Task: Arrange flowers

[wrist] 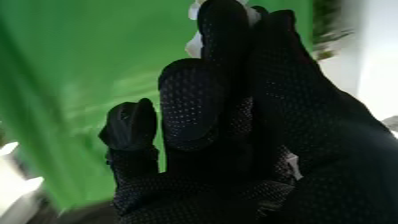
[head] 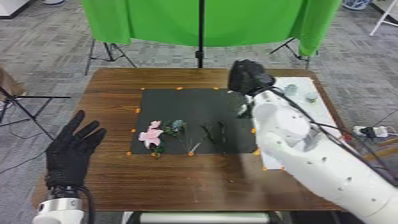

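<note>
A green cloth (head: 155,22) hangs behind a black pole (head: 201,30); black stands (head: 35,96) rest on gray carpet (head: 164,56).

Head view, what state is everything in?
Left robot hand, open, fingers spread
Right robot hand, raised, fingers closed on white flower
Pink flower, lying on mat
Blue flower, lying on mat
Mat, flat
Clear containers, on white sheet
Green cloth, hanging

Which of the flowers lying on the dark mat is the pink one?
The leftmost flower, on the side toward the left hand. Its pink petals set it apart from the bluish flower just right of it.
</note>
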`<move>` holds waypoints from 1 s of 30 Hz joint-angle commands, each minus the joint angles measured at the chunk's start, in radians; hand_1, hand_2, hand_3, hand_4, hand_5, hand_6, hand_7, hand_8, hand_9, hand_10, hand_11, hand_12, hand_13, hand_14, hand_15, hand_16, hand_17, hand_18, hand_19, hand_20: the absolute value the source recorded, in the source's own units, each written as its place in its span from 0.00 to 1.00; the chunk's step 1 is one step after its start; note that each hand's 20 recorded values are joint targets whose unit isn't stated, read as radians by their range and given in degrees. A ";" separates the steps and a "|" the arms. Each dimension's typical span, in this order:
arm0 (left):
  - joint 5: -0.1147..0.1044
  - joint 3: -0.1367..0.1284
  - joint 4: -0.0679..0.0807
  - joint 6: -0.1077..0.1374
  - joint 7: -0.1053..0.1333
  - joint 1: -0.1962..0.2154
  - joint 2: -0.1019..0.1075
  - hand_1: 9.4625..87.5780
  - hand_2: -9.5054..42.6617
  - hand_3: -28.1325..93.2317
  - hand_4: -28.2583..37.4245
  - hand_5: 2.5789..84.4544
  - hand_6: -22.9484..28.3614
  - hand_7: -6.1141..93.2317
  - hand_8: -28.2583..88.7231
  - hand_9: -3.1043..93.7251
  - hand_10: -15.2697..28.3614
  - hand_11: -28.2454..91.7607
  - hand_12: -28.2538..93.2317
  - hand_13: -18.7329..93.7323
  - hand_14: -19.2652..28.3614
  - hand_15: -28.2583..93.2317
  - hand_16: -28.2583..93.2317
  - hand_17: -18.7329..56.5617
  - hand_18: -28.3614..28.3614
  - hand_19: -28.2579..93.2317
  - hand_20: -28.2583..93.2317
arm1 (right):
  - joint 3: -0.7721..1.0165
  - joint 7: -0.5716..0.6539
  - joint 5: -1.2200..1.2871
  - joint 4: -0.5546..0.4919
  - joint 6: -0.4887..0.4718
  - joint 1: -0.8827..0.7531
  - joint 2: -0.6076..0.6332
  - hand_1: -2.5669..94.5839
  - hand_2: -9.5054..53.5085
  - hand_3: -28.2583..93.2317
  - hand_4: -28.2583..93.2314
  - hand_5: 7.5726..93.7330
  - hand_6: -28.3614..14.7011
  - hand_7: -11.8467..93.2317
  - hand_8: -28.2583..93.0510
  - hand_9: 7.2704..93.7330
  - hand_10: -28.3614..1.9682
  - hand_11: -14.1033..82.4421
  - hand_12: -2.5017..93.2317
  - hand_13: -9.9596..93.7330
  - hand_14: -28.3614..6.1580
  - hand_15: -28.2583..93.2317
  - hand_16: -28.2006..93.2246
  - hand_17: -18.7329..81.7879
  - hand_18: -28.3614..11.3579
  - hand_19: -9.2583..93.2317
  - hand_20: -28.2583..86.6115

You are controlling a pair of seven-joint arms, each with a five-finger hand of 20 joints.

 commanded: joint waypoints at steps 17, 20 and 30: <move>0.006 -0.002 0.003 -0.004 -0.037 0.000 0.005 0.19 0.35 0.85 0.06 0.38 0.60 0.19 0.16 0.37 0.80 0.47 0.34 0.38 0.94 0.71 0.17 0.13 0.90 0.63 0.46 | -0.108 0.041 -0.045 0.067 -0.084 -0.107 -0.244 0.61 0.00 0.82 0.00 0.92 0.69 0.27 0.26 0.99 0.73 0.29 0.42 0.79 0.71 0.83 0.43 0.51 0.20 1.00 0.72; 0.011 -0.004 0.003 -0.010 -0.049 0.000 0.001 0.19 0.35 0.85 0.06 0.38 0.60 0.19 0.16 0.37 0.80 0.47 0.34 0.38 0.94 0.71 0.17 0.13 0.90 0.63 0.46 | -0.106 0.032 -0.009 0.047 -0.004 -0.123 -0.232 0.61 0.00 0.82 0.00 0.92 0.69 0.27 0.26 0.99 0.73 0.29 0.42 0.79 0.70 0.83 0.43 0.51 0.20 1.00 0.72; 0.023 -0.004 0.006 -0.023 -0.066 -0.012 -0.012 0.19 0.35 0.85 0.06 0.38 0.60 0.19 0.16 0.37 0.80 0.47 0.35 0.38 0.94 0.71 0.17 0.13 0.90 0.63 0.46 | -0.076 0.060 0.015 0.022 -0.043 -0.128 -0.234 0.61 0.00 0.83 0.00 0.92 0.68 0.28 0.26 1.00 0.73 0.29 0.41 0.80 0.70 0.83 0.43 0.51 0.20 1.00 0.72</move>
